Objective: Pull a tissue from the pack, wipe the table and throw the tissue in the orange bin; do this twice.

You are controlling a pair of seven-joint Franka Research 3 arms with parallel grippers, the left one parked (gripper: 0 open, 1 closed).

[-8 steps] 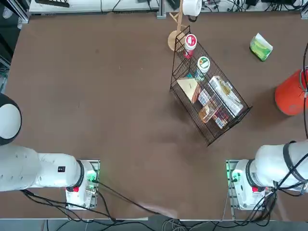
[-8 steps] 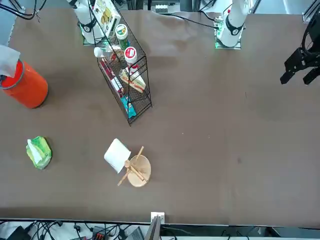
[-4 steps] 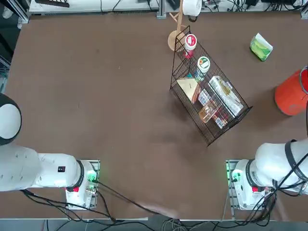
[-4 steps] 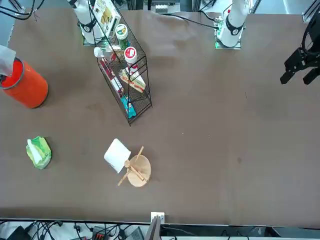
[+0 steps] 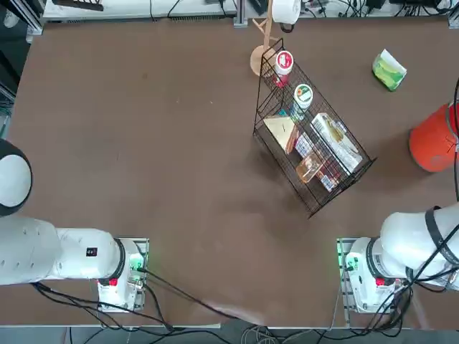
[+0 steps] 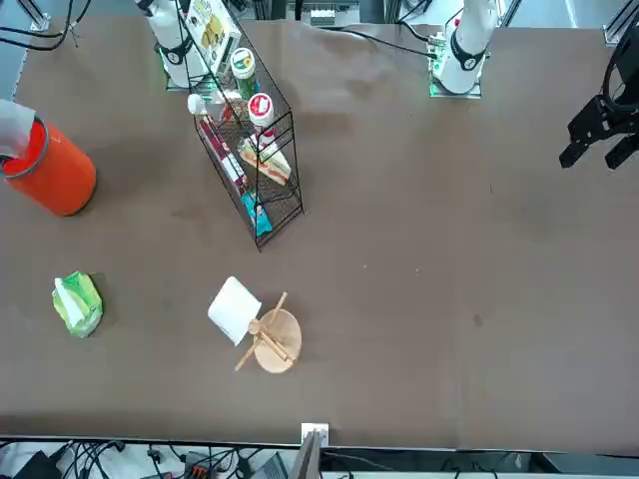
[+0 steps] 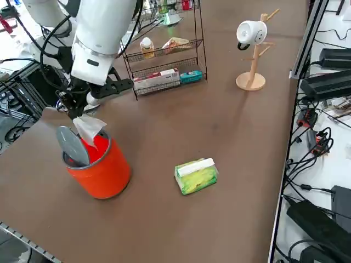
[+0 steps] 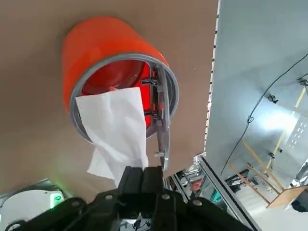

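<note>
And down it comes — the white tissue (image 8: 118, 130) has dropped a little over the last second, its loose end now across the mouth of the orange bin (image 7: 107, 178). The pincer (image 8: 140, 171) is clenched on the other end, so this one has not been let go. The bin stands toward the counter's (image 5: 179, 158) right edge, its grey lid (image 7: 72, 147) tipped up and the opening partly uncovered. Over toward the far right corner sits the green pack (image 7: 196, 178), well apart from the bin, and it hasn't budged. What does the shift mean? By the look of it, we're into the throwing-away stage of a round, though whether it's the first or second I can't tell. A touch lower, clear of that raised lid, then release — that looks like the call, because a tissue this light could cling or drape over the rim.
</note>
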